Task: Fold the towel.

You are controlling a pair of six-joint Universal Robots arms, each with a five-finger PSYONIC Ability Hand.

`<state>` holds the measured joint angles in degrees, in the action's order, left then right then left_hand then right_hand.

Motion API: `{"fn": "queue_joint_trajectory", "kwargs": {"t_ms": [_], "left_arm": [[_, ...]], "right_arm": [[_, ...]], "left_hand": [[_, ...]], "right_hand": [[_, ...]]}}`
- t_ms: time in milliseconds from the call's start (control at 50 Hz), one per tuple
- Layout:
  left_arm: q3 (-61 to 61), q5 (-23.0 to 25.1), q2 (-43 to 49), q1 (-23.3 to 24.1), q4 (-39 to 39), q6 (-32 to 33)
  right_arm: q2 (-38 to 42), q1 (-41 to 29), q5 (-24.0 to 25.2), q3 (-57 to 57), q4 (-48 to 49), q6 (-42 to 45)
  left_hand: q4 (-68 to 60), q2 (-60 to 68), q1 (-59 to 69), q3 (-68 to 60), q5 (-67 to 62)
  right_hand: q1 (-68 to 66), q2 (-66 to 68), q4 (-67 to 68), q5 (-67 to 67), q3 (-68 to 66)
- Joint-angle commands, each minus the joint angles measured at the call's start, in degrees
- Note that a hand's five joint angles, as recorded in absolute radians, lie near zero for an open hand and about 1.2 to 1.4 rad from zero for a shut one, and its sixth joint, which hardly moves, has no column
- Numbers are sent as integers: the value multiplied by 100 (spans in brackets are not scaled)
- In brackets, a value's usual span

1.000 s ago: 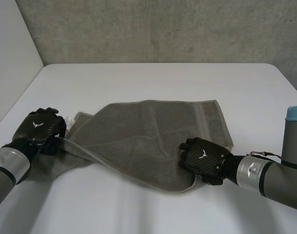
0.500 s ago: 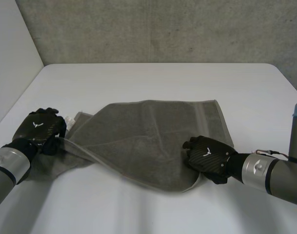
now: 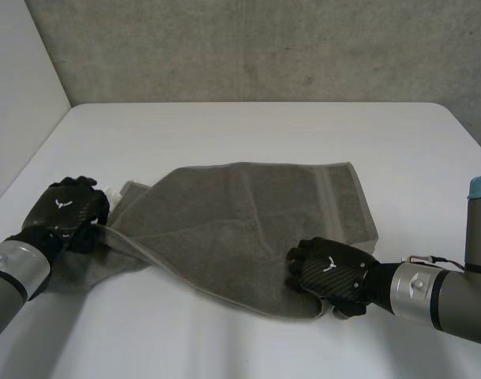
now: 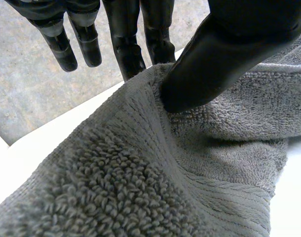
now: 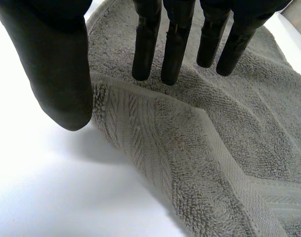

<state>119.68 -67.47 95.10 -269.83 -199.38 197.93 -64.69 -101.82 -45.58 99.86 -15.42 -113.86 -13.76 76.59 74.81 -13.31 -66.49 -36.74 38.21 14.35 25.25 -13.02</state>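
Observation:
A grey towel lies rumpled across the white table, with a fold running from its left end towards the near right corner. My left hand is at the towel's left end. In the left wrist view its thumb pinches a raised edge of the towel against the fingers. My right hand rests on the near right corner. There its straight fingers lie on the towel, and the thumb stands apart beside the turned-up corner edge.
A small white label sticks out of the towel next to my left hand. A concrete wall stands behind the table's far edge. Bare table lies beyond the towel and along the near side.
My right hand has shifted slightly nearer on the near right corner, and its fingers have straightened. The corner has bunched a little. My left hand has stayed put.

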Motion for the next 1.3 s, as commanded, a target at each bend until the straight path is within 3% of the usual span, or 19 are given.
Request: {"fn": "queue_joint_trajectory", "kwargs": {"t_ms": [20, 160, 200, 460, 500, 540, 820, 920, 980, 1020, 1100, 1120, 1140, 1180, 1200, 1240, 1300], "left_arm": [[12, 6, -1, 9, -4, 0], [12, -12, -1, 1, -4, 0], [12, 6, -1, 1, -4, 0], [-6, 6, -1, -17, -4, 0], [-6, 6, -1, -17, -4, 0], [-6, 6, -1, -17, -4, 0], [3, 23, -335, 115, 93, -44], [-85, 138, -712, 238, 101, -229], [-252, 164, -800, 282, 66, -457], [-392, 155, -792, 317, 75, -563], [-699, 146, -503, 431, 66, -703], [-813, 120, -267, 518, 84, -703], [-814, 120, -264, 519, 84, -703], [-928, 103, -18, 642, 101, -703], [-1015, 85, 173, 781, 101, -703], [-1060, 85, 333, 897, 93, -703], [-1087, 85, 562, 976, 93, -695]], "right_arm": [[-9, 66, 5, -2, 4, 31], [106, 83, -48, -10, 56, 92], [97, 109, -65, 7, 56, 162], [106, 250, -65, 42, 56, 364], [97, 259, -57, 42, 56, 365], [79, 259, -39, 16, 56, 373], [-518, 294, 181, 51, -330, 31], [-1133, 390, 883, -185, -261, -977], [-1142, 408, 884, -353, -111, -1411], [-1099, 426, 718, -703, 213, -2329], [-703, 426, 269, -1048, 505, -3002], [-407, 417, -227, -1265, 574, -3158], [-404, 417, -232, -1267, 575, -3160], [-19, 312, -1404, -1469, 584, -3064], [-17, 312, -1410, -1469, 584, -3063], [175, 242, -2294, -1478, 584, -2905], [255, 224, -2526, -1434, 619, -2905]], "left_hand": [[376, 341, 519, 331, -351], [376, 341, 519, 331, -351], [376, 341, 519, 331, -351], [376, 341, 519, 331, -351], [376, 341, 519, 331, -351], [376, 341, 519, 331, -351], [376, 341, 519, 331, -351], [376, 341, 519, 331, -351], [376, 341, 519, 331, -351], [376, 341, 519, 331, -351], [376, 341, 519, 331, -351], [376, 341, 519, 331, -351], [376, 341, 519, 331, -351], [376, 341, 519, 331, -351], [376, 341, 519, 331, -351], [376, 341, 519, 331, -351], [376, 341, 519, 331, -351]], "right_hand": [[92, -239, -435, 57, 302], [-631, 484, -435, 780, 302], [-1369, 1222, -435, 1518, 302], [-1538, 1391, -435, 1687, 302], [-2044, 1897, -435, 2193, 302], [-4313, 4166, -435, 4462, 302], [-4326, 4179, -435, 4475, 302], [-4326, 4179, -435, 4475, 302], [-4326, 4179, -435, 4475, 302], [-4326, 4179, -435, 4475, 302], [-4326, 4179, -435, 4475, 302], [-4326, 4179, -435, 4475, 302], [-4326, 4179, -435, 4475, 302], [-4326, 4179, -435, 4475, 302], [-4326, 4179, -435, 4475, 302], [-4326, 4179, -435, 4475, 302], [-4326, 4179, -435, 4475, 302]]}}
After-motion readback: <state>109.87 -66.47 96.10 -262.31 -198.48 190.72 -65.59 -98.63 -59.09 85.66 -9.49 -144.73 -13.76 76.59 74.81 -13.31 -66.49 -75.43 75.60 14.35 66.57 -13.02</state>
